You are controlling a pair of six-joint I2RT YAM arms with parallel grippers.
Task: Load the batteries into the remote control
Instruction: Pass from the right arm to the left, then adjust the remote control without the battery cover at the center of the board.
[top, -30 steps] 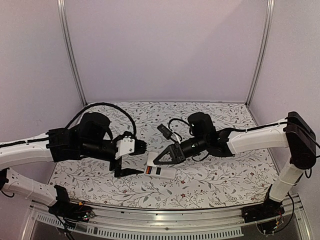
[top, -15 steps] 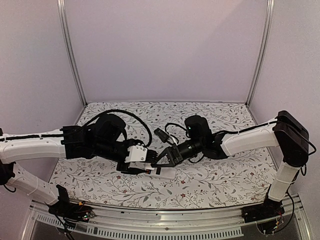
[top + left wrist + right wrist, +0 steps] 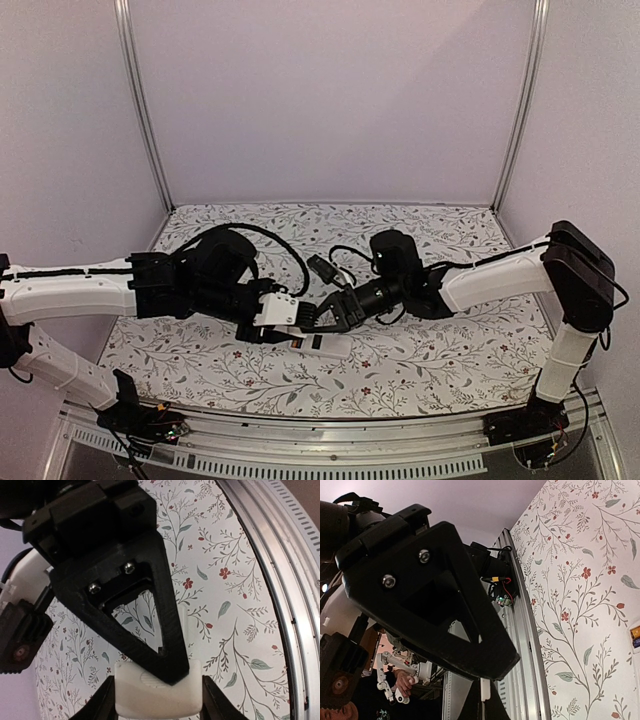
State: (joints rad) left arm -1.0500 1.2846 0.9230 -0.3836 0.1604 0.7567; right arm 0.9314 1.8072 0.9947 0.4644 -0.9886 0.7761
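Narrowing my left pincer (image 3: 157, 702) from wide, I now clamp the remote control's cover by both sides, just six o'clock of the desk (image 3: 420, 350) middle. My shut right pincer (image 3: 318, 322) pins it, so I judge it steady.

A cloth printed with leafy sprigs and small red flowers (image 3: 430, 360) covers the counter. Plain pale lilac walls (image 3: 330, 100) close it in at the back and sides, with aluminium posts (image 3: 140, 100) in the rear corners. A slotted metal rail (image 3: 330, 462) runs along the near edge.
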